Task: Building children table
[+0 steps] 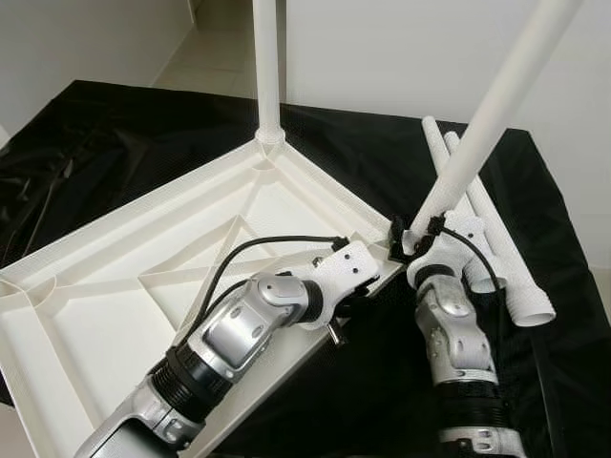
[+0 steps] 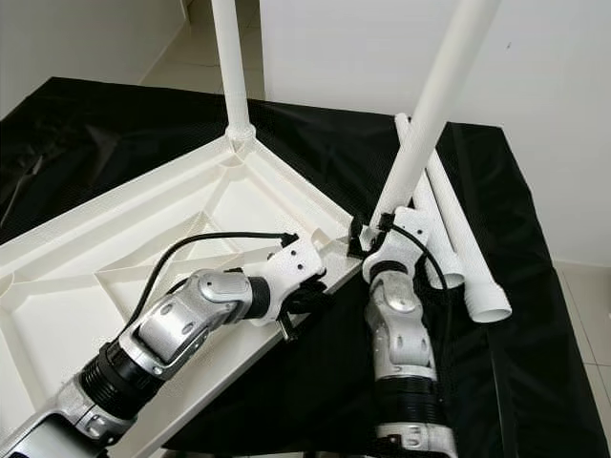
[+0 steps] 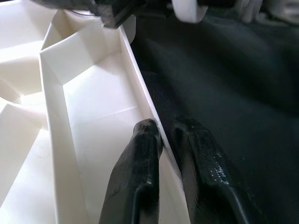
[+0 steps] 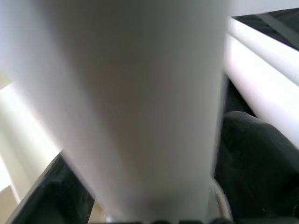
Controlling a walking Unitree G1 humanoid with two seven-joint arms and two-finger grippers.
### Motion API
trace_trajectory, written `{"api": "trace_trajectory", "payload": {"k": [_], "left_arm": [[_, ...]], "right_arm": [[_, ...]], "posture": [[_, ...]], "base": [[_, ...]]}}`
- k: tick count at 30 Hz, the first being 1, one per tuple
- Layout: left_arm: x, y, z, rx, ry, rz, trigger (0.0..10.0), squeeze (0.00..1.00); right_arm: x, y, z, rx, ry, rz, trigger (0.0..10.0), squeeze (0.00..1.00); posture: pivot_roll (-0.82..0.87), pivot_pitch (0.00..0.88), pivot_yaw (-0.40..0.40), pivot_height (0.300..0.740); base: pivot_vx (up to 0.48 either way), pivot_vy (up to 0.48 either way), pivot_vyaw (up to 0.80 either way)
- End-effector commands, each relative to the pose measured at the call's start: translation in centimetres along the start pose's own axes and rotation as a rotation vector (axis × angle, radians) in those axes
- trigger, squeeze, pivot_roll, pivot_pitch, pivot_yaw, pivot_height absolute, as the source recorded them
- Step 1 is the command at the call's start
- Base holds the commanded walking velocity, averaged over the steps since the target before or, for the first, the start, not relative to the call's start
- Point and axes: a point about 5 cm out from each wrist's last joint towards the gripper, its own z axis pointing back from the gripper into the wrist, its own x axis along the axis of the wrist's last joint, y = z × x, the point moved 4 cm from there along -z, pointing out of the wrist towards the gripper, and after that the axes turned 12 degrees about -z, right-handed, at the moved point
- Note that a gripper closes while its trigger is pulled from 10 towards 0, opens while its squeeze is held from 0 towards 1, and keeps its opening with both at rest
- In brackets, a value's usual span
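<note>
Your right gripper [image 1: 412, 239] has its fingers clenched around the lower end of a white table leg [image 1: 496, 110], right beside the near corner of the upturned tabletop [image 1: 115, 277]. The leg's long axis runs up and away from the fingers, leaning toward your right – it is tilted, not upright. In the right wrist view the leg [image 4: 131, 102] runs between dark finger shapes on either side. What the coming move turns on, as I judge it: the leg's foot end must meet the corner socket squarely, so its axis needs bringing upright, like the fitted leg [image 1: 266, 67] already standing in the far corner.

Your left gripper [image 3: 163, 140] pinches the tabletop's thin rim wall, one finger inside the tray-like underside, the other outside over the black cloth [image 1: 115, 134] – grasping the rim to steady it. That forearm reaches across the tabletop from the near left, wrist bent toward the same corner, so both grippers sit close together there. The right arm comes straight up from below, wrist beneath the leg.

Two spare legs [image 1: 496, 258] lie side by side on the worktop just beyond your right gripper, their long axes running away from you, open ends nearest
</note>
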Motion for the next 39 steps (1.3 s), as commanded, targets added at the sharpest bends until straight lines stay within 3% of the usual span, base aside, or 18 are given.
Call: {"api": "trace_trajectory", "payload": {"k": [1,3,11,21,22,24,25,39], "left_arm": [[-1.5,-1.8,-0.7,-0.096,0.055,0.036,10.0,0.00],[-1.6,-1.8,-0.7,-0.097,0.057,0.036,10.0,0.00],[-1.6,-1.6,-0.7,-0.094,0.059,0.033,10.0,0.00],[-1.5,-1.5,-0.6,-0.089,0.063,0.030,10.0,0.00],[-1.6,-1.4,-0.6,-0.087,0.065,0.032,10.0,0.00],[-1.6,-1.4,-0.6,-0.086,0.065,0.033,10.0,0.00],[-1.6,-1.4,-0.6,-0.084,0.066,0.034,10.0,0.00],[-1.7,-1.4,-0.5,-0.081,0.069,0.043,10.0,0.00]], "right_arm": [[-0.6,0.5,0.1,0.099,0.032,-0.004,10.0,0.00],[-0.1,0.4,0.0,0.242,0.038,0.053,10.0,0.00],[0.2,-1.1,-0.3,0.444,0.095,0.148,10.0,0.00],[0.7,-2.8,-1.1,0.540,0.159,0.184,10.0,0.00],[0.7,-3.1,-1.3,0.550,0.172,0.191,4.3,0.00],[0.7,-3.3,-1.4,0.556,0.179,0.193,4.3,0.00],[0.8,-3.6,-1.4,0.554,0.184,0.186,0.1,0.00],[-0.2,-3.1,-1.2,0.621,0.230,0.133,0.0,0.00]], "posture": [[-0.07,0.091,0.000,0.740],[-0.07,0.084,0.003,0.740],[-0.06,0.071,0.007,0.740],[-0.05,0.072,0.007,0.740],[-0.05,0.073,0.008,0.740],[-0.05,0.073,0.008,0.740],[-0.05,0.073,0.008,0.740],[-0.04,0.079,0.001,0.740]], "base": [[0.000,0.000,0.00],[0.000,0.000,0.00],[0.000,0.000,0.00],[0.000,0.000,0.00],[0.000,0.000,0.00],[0.000,0.000,0.00],[0.000,0.000,0.00],[0.000,0.000,0.00]]}}
